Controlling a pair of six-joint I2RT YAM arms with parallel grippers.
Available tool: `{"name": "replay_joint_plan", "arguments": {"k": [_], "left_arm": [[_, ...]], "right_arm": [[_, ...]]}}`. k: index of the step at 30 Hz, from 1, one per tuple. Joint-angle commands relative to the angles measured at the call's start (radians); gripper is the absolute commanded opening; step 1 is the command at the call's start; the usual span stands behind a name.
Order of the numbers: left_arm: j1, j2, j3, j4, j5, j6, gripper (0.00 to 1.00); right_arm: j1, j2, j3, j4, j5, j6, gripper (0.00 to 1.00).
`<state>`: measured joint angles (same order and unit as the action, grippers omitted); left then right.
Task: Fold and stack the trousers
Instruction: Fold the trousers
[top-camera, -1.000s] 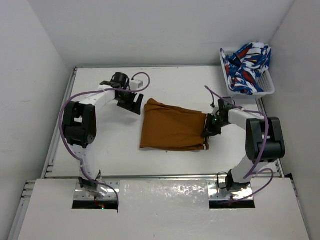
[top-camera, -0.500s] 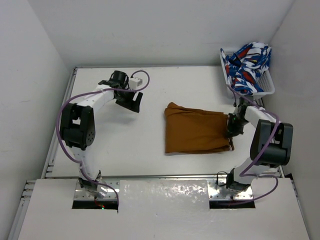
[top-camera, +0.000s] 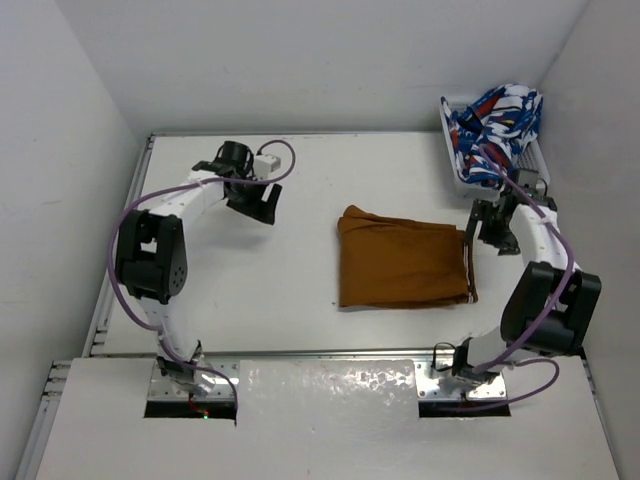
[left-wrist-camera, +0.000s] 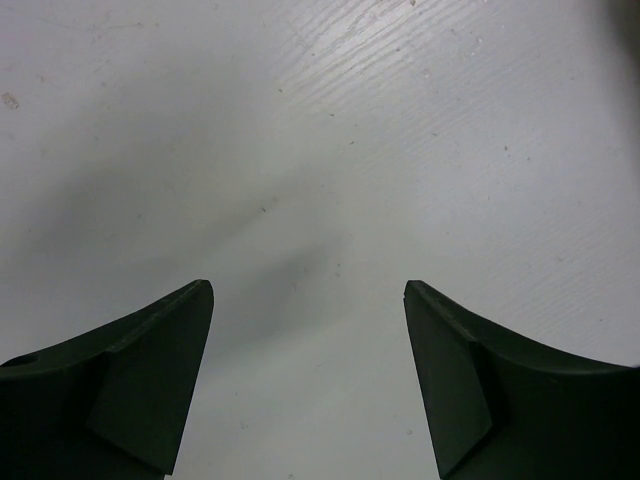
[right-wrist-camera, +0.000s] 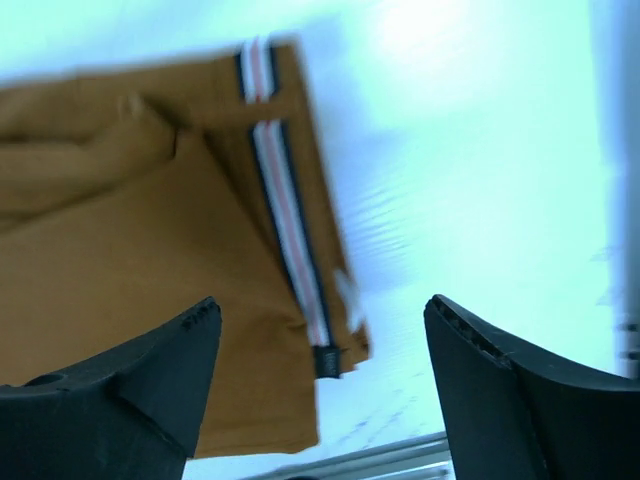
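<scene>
Trousers: one ochre-brown pair, folded into a rough rectangle and lying flat on the counter, right of centre. The waistband end faces the right arm. In the right wrist view, the striped inner edge shows along that end, which is blurred.

Right claw: just beside the right edge of the trousers and apart from the cloth in the overhead view. In its own camera the claw is spread wide, with nothing between the fingers and the waistband corner visible below the gap.

Left claw: far left part of the counter, well apart from the trousers. Its fingers are spread over bare white surface, gripping nothing.

Basket: far right corner, holding blue-white-red patterned clothes, separate from the trousers.
</scene>
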<state>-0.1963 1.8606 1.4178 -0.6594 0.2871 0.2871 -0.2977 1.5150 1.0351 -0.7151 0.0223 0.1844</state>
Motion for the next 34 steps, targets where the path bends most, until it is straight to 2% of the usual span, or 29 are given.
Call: {"name": "replay_joint_plan", "arguments": {"k": [1,6,11,14,18,26,34], "left_arm": [[0.026,-0.095,-0.031,0.02,-0.019,0.011,0.75],[0.093,-0.139,-0.069,0.027,-0.035,0.0,0.75],[0.176,-0.188,-0.129,0.06,-0.074,-0.035,0.75],[0.196,-0.21,-0.166,0.073,-0.078,-0.046,0.75],[0.241,-0.228,-0.191,0.083,-0.085,-0.052,0.75],[0.242,-0.238,-0.197,0.087,-0.094,-0.055,0.75],[0.242,-0.248,-0.215,0.096,-0.105,-0.051,0.75]], "right_arm": [[-0.001,-0.061,0.107,0.009,0.147,0.029,0.79],[-0.027,-0.104,0.163,0.02,0.293,0.105,0.86],[-0.115,-0.179,0.042,0.094,0.375,0.197,0.95],[-0.12,-0.208,-0.044,0.149,0.424,0.21,0.99],[-0.12,-0.205,-0.081,0.177,0.465,0.24,0.99],[-0.12,-0.194,-0.078,0.169,0.452,0.222,0.99],[-0.12,-0.229,-0.145,0.256,0.481,0.277,0.99]]}}
